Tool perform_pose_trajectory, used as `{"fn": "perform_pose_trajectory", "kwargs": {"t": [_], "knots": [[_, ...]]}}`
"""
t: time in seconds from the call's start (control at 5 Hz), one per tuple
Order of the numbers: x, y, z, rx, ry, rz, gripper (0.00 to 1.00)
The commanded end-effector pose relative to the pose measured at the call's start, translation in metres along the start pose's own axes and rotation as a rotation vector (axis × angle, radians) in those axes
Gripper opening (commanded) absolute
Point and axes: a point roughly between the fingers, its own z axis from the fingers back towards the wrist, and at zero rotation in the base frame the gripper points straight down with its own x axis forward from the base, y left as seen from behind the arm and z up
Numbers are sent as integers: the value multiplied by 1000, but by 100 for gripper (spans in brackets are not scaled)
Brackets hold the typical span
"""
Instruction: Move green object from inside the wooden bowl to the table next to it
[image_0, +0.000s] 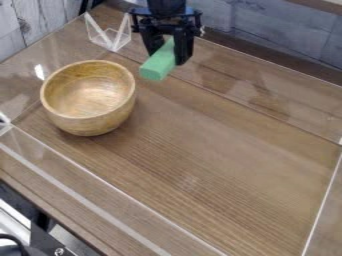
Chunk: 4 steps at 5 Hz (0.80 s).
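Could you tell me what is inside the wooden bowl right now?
The wooden bowl looks empty. The green object hangs in the claw above the table. The near wall hides a little of its inside.

wooden bowl (88, 96) smooth, light; table (227, 140) glossy wood-grain; green object (159, 65) matt

A grey weathered plank wall (267, 25) runs behind the work area, its boards horizontal at upper right; pale whitish planks (30, 28) stand at upper left; a small clear triangular bracket (107, 32) sits at the far edge, upright; dark metal hardware (51, 245), blurred, shows below the near left corner; its kind cannot be told.
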Motion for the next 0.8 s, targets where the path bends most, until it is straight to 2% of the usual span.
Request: {"fn": "perform_pose_trajectory", "kwargs": {"t": [0.0, 0.4, 0.6], "knots": [[9, -5, 18, 24, -41, -89, 0], [4, -17, 3, 30, -1, -215, 0], [-1, -9, -6, 37, 20, -271, 0]]}}
